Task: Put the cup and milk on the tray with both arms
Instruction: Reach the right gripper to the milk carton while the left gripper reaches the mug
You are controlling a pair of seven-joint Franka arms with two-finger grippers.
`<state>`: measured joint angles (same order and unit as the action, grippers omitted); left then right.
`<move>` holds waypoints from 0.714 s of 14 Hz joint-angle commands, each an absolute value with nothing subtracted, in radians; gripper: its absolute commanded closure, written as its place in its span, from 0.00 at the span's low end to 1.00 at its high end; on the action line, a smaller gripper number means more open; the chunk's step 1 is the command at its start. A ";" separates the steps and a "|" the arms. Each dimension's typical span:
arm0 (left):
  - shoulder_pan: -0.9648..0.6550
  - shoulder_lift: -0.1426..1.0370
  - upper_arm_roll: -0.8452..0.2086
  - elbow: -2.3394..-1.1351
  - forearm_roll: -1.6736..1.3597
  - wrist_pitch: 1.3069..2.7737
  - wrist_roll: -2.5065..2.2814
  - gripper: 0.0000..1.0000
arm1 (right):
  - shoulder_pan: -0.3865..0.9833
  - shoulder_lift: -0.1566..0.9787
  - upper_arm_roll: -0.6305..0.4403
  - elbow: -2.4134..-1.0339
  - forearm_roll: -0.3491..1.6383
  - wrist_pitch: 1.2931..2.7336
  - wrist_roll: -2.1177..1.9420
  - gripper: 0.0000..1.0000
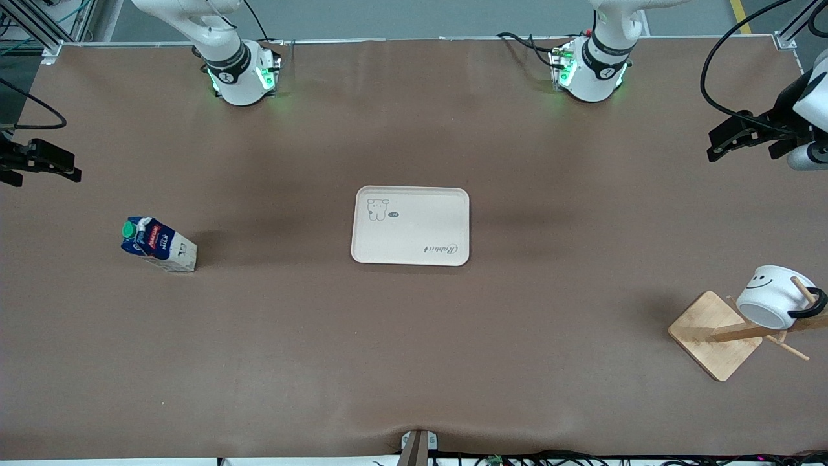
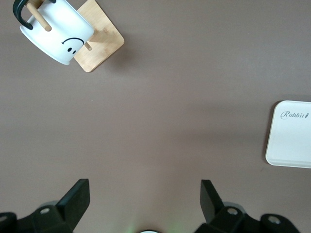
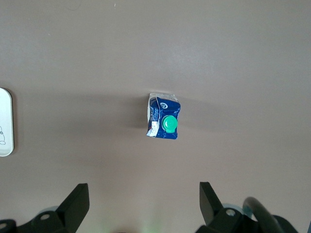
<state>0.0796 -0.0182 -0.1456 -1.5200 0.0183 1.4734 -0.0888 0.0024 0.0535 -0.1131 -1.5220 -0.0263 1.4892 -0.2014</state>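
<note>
The cream-white tray [image 1: 410, 226] lies flat at the table's middle, with nothing on it. The milk carton [image 1: 158, 244] stands upright toward the right arm's end. It also shows in the right wrist view [image 3: 164, 122], green cap up. The white smiley cup [image 1: 773, 296] hangs tilted on a peg of a wooden rack toward the left arm's end, and shows in the left wrist view [image 2: 56, 34]. My left gripper [image 1: 717, 147] is open and empty, up over the table's left-arm end. My right gripper [image 1: 68, 169] is open and empty, up over the right-arm end.
The rack's square wooden base [image 1: 711, 333] sits near the table's left-arm end, nearer the front camera than the tray. Its pegs stick out around the cup. The tray's edge shows in the left wrist view [image 2: 291, 136] and the right wrist view [image 3: 5, 121].
</note>
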 commanded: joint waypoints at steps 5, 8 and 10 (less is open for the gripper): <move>0.086 -0.008 -0.135 -1.489 0.014 1.462 -0.092 0.00 | 0.006 0.064 -0.114 -1.499 -0.023 1.486 -0.195 0.00; 0.138 0.009 -0.129 -1.462 0.014 1.463 -0.086 0.00 | 0.006 0.087 -0.110 -1.499 -0.002 1.497 -0.192 0.00; 0.147 0.014 -0.127 -1.460 0.015 1.465 -0.074 0.00 | -0.009 0.130 -0.113 -1.506 0.044 1.503 -0.190 0.00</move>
<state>0.1372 -0.0114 -0.1302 -1.4981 0.0183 1.4739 -0.0811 0.0028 0.0830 -0.1115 -1.5202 -0.0012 1.4998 -0.2014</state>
